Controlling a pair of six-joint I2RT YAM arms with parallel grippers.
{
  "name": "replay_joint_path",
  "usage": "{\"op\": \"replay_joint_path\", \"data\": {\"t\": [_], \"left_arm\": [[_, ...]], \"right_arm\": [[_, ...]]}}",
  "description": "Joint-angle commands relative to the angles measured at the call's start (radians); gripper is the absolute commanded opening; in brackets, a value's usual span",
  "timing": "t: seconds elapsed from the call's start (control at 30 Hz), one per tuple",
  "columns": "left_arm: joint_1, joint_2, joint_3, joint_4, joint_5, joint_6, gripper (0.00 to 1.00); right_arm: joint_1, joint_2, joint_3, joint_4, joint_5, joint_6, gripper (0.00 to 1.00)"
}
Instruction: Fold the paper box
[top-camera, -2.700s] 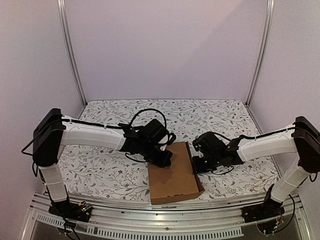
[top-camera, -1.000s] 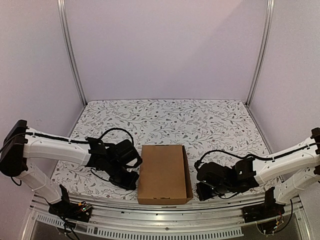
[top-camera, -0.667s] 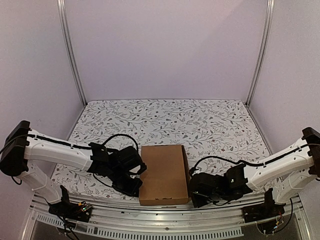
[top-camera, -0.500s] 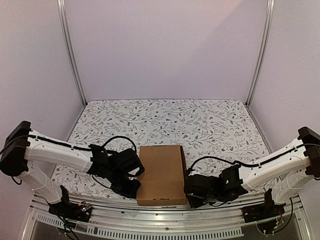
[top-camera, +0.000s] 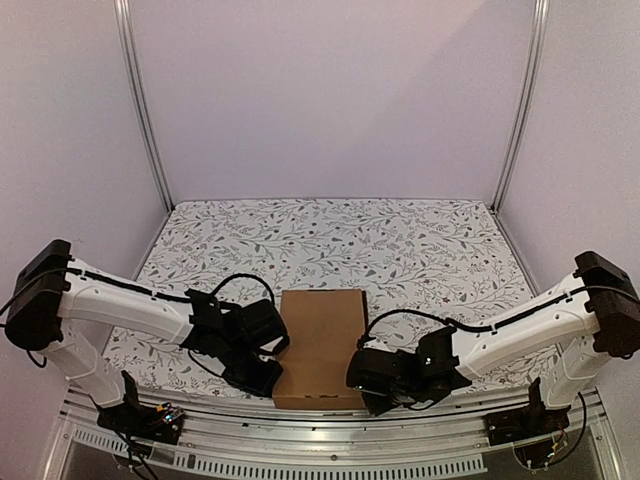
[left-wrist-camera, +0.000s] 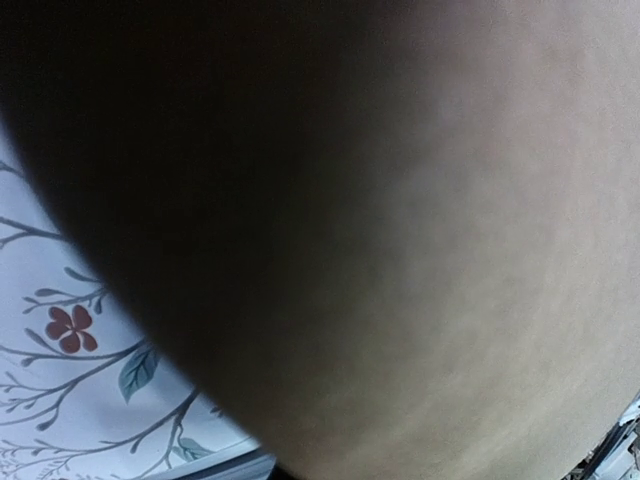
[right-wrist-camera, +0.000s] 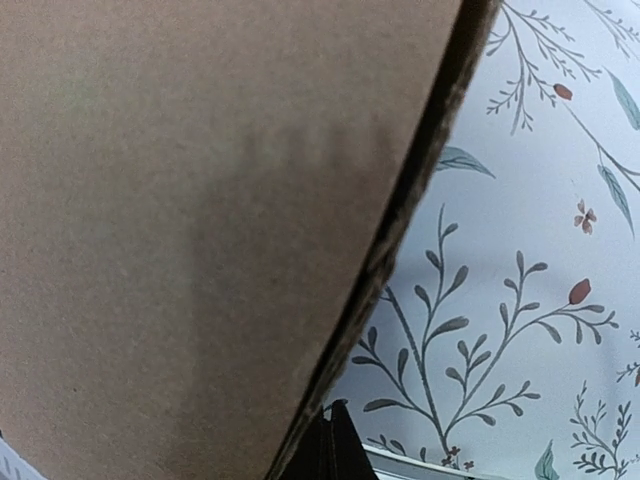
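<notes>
The flower-patterned table (top-camera: 400, 240) is filling the middle of the top view; the paper box (top-camera: 318, 340), closed flat and plain brown, is lying at lower centre beside the near rail; the left gripper (top-camera: 262, 376), jaws pressed together on nothing, is leaning against the box's lower-left corner; the right gripper (top-camera: 366, 384), fingertips (right-wrist-camera: 320, 460) meeting at the bottom of its wrist view, is touching the box's lower-right edge, having slid leftward from a spot clear of the box a second earlier.
</notes>
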Motion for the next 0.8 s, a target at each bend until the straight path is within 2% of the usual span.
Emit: {"op": "replay_joint_path", "data": {"t": [0.0,0.37,0.5,0.77], "left_arm": [[-0.025,0.066,0.075,0.226,0.069,0.012,0.00],[-0.032,0.093,0.130,0.279,0.093,0.016,0.00],[-0.009,0.062,0.123,0.214,0.054,0.055,0.00],[0.116,-0.065,0.070,0.021,-0.036,0.141,0.02]], "right_arm": [[0.012,0.078,0.106,0.172,-0.064,-0.064,0.00],[0.004,0.123,0.162,0.120,-0.059,-0.097,0.00],[-0.024,0.063,0.105,0.109,-0.037,-0.093,0.00],[-0.131,-0.114,-0.032,0.004,0.021,-0.121,0.01]]}}
